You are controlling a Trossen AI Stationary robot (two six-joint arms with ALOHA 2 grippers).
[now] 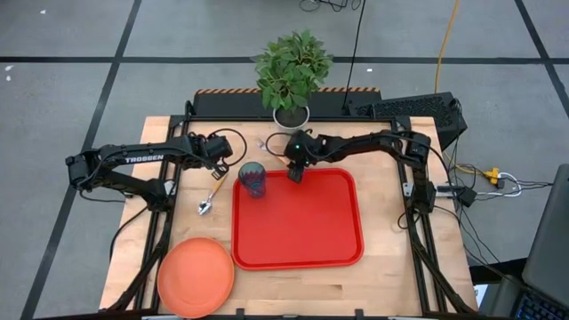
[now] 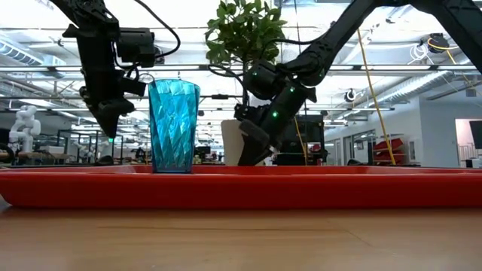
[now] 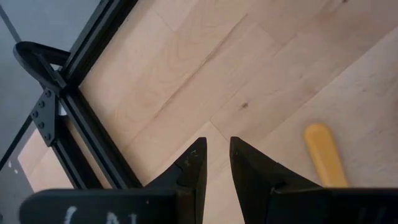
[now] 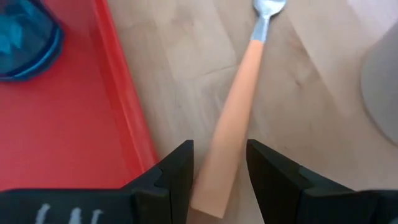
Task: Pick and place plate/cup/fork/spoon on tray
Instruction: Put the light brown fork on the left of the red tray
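The red tray (image 1: pixel 298 240) lies mid-table. The teal cup (image 1: pixel 252 179) stands upright in the tray's far left corner and also shows in the low view (image 2: pixel 173 124). The orange plate (image 1: pixel 196 276) lies flat on the table at the near left. My right gripper (image 4: pixel 219 155) is open just beyond the tray's far rim. Its fingers stand on either side of an orange-handled utensil (image 4: pixel 233 118) that lies on the table; whether it is the fork or the spoon I cannot tell. A second orange-handled utensil (image 1: pixel 212 196) lies left of the tray. My left gripper (image 3: pixel 217 149) is empty above it, with a narrow gap.
A white pot with a green plant (image 1: pixel 291 111) stands at the far edge, close behind my right gripper. The table's black frame rail (image 3: pixel 93 130) runs along the left side. Bare wood lies to the right of the tray and in front of it.
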